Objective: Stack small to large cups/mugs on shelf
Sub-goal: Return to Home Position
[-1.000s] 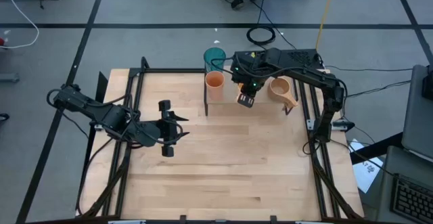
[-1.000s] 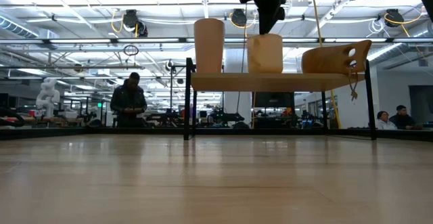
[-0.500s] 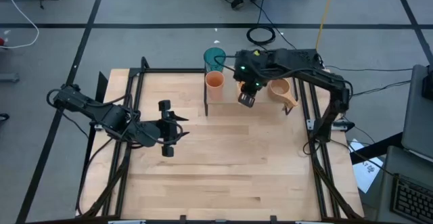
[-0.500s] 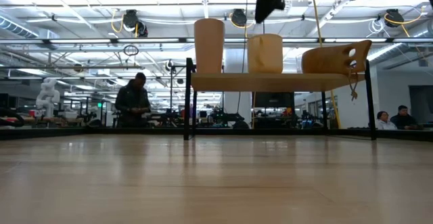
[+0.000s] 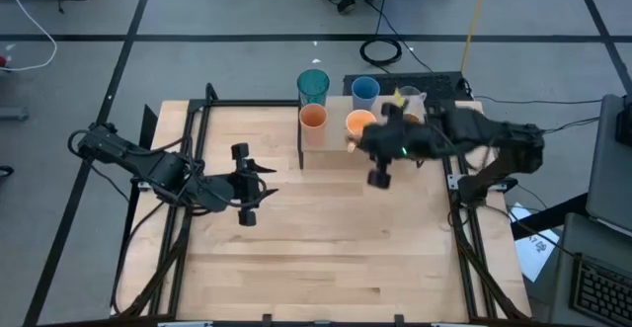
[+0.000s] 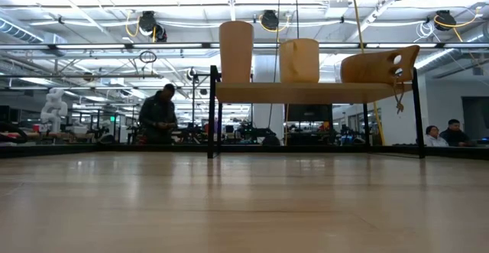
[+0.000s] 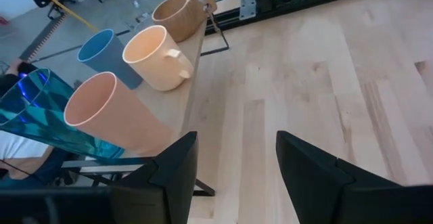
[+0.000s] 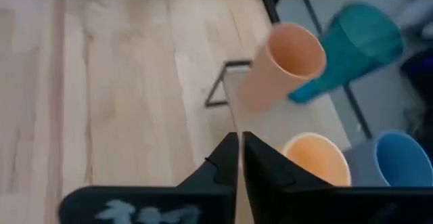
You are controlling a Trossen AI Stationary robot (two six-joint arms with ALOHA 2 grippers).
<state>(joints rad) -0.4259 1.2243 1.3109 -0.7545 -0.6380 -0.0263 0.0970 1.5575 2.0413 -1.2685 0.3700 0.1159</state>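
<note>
The shelf [image 6: 306,92] stands at the table's far side. On it, from left to right, stand the orange cup [image 5: 313,119], the orange handled mug [image 5: 359,124] and the wooden mug [image 6: 380,64]. In the high view my right arm hides most of the wooden mug. The teal tumbler [image 5: 313,83], the blue cup [image 5: 364,91] and the clear handled cup [image 5: 410,99] stand at the back of the shelf. My right gripper [image 5: 380,176] is shut and empty, just near of the shelf, high above the table. My left gripper [image 5: 242,186] is open and empty at the table's left.
Bare wooden tabletop [image 5: 336,248] stretches near of the shelf. Black frame rails [image 5: 197,149] run along the table's left and right sides. A person [image 6: 159,118] stands in the room beyond the table.
My right gripper has risen from just above the orange handled mug, out of the low view's top. It has then gone a little toward the table's near edge, off the shelf. The cups on the shelf have stayed where they were.
</note>
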